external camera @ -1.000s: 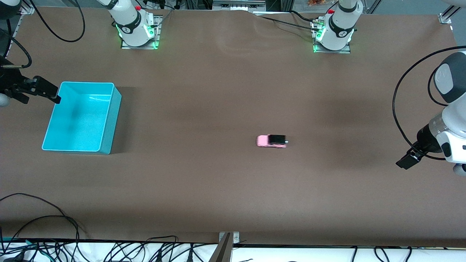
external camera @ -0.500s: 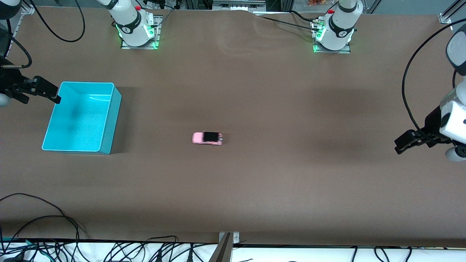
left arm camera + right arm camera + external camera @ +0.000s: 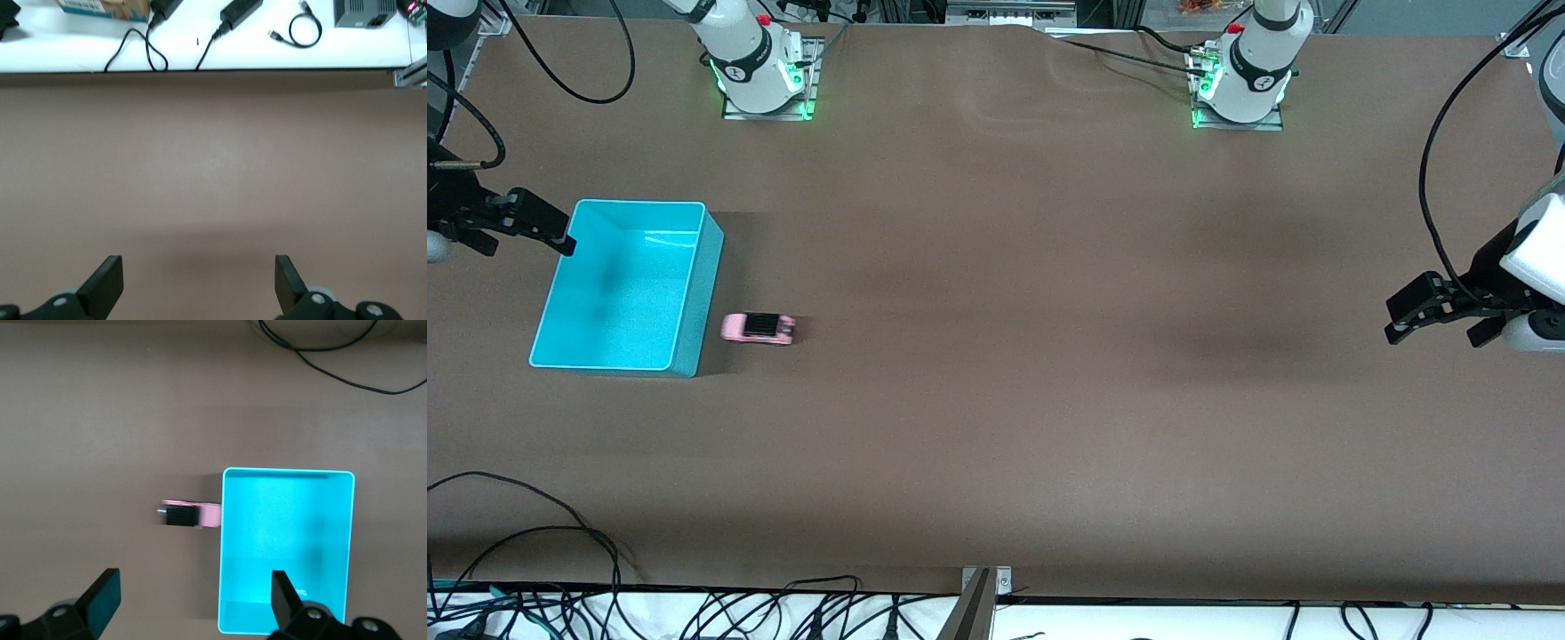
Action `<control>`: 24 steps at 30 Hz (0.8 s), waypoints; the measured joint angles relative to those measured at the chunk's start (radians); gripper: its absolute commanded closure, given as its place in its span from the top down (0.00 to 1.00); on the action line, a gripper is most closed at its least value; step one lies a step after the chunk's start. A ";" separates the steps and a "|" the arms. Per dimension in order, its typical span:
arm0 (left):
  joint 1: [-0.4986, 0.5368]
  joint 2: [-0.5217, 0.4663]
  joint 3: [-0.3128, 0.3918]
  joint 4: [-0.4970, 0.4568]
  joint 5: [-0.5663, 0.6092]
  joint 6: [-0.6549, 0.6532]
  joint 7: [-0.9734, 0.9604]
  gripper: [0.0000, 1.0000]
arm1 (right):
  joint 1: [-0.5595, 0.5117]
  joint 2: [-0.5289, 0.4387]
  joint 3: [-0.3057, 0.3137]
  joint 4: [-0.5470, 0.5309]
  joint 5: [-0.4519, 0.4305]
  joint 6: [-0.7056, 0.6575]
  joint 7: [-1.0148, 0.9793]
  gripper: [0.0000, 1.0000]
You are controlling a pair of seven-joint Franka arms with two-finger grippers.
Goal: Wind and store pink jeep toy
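The pink jeep toy (image 3: 758, 328) sits on its wheels on the brown table (image 3: 1014, 400), just beside the turquoise bin (image 3: 694, 293), at roughly the bin's 3 o'clock in the front view, on the side toward the left arm's end of the table. Its pale nose points at the bin wall; in the right wrist view the pink jeep toy (image 3: 192, 515) looks to be touching or nearly touching that wall, though the blur makes it hard to be sure. The bin holds nothing that shows.

The right gripper (image 3: 538, 222) hangs at the bin's 9 o'clock rim, by the corner farther from the front camera, its fingers (image 3: 100, 595) spread wide with nothing between them.

The left gripper (image 3: 1427, 311) hovers over bare table at the left arm's end, about 3 o'clock from the toy and well apart from it, fingers (image 3: 107, 283) likewise apart and holding nothing
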 measured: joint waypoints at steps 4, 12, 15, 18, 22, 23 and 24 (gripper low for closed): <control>0.003 -0.025 0.000 0.000 0.000 -0.046 0.000 1.00 | 0.000 0.000 0.000 0.000 0.000 0.001 0.000 1.00; 0.024 -0.054 0.001 -0.027 0.000 -0.086 0.001 1.00 | 0.000 0.000 0.000 0.000 0.000 0.001 0.000 1.00; 0.045 -0.054 0.002 -0.042 0.000 -0.086 0.007 1.00 | 0.000 0.000 0.000 0.000 0.000 0.001 0.000 1.00; 0.059 -0.056 0.002 -0.058 0.000 -0.086 0.011 1.00 | 0.000 0.000 0.000 0.000 0.000 0.001 0.000 1.00; 0.063 -0.072 0.001 -0.090 -0.001 -0.086 0.013 1.00 | 0.000 0.000 0.000 0.000 0.000 0.001 0.000 1.00; 0.063 -0.078 0.000 -0.101 -0.001 -0.086 0.013 1.00 | 0.000 0.000 0.000 0.000 0.000 0.001 0.000 1.00; 0.063 -0.085 -0.003 -0.113 -0.001 -0.086 0.013 1.00 | 0.000 0.000 0.000 0.000 0.000 0.001 0.000 1.00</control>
